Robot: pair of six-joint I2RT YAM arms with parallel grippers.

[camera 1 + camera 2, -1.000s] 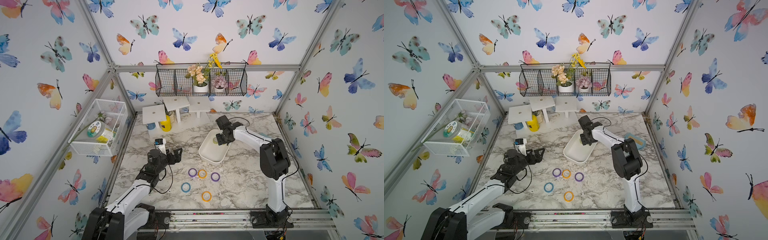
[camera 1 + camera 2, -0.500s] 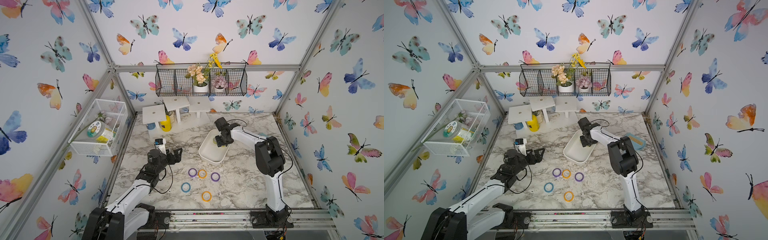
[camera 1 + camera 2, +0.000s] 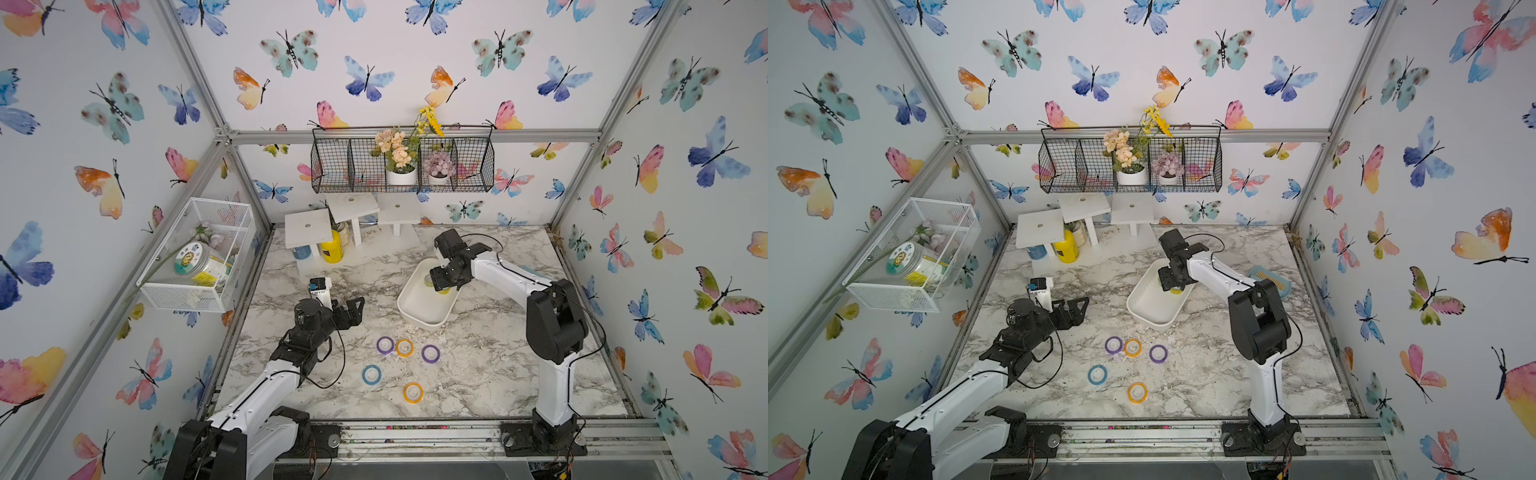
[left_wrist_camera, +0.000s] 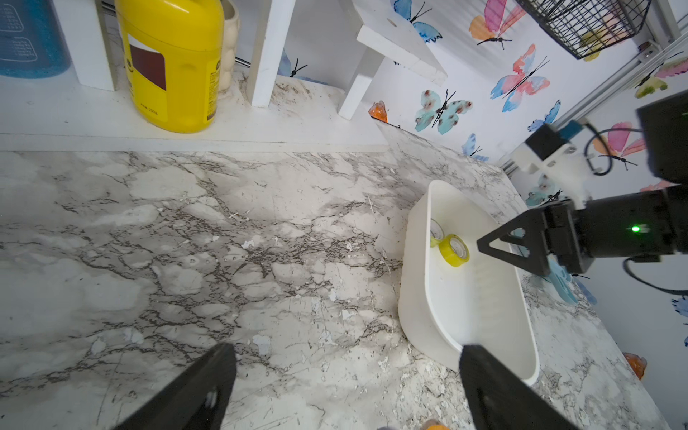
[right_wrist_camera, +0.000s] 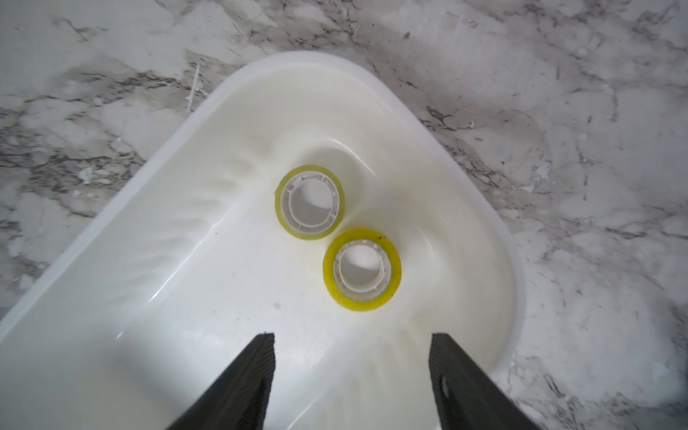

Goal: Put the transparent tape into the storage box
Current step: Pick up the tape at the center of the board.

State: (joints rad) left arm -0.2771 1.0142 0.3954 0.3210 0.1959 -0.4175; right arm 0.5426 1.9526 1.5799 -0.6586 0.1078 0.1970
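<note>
A marble table (image 3: pixel 478 374) carries a shallow white storage box (image 3: pixel 415 309). The right hand (image 5: pixel 352 337) hovers over the box, jaws parted and empty. The left hand (image 4: pixel 346 348) sits well apart from it, spread wide (gripping nothing). Inside the box, near one end, lie one transparent tape roll (image 5: pixel 309 233) and a second roll (image 5: pixel 359 302) just beside it.

My right pincer (image 5: pixel 353 337) hangs over the storage box (image 5: pixel 167 298), its two black fingers (image 5: pixel 245 383) spread apart with nothing between them. Below, two rolls of yellow-tinged transparent tape lie flat on the box's white floor. The nearer roll (image 5: pixel 328 271) sits just ahead of my fingertips. The farther roll (image 5: pixel 281 208) is close against it, towards the box's rounded end. Grey-veined marble worktop (image 5: pixel 577 130) surrounds the box.
</note>
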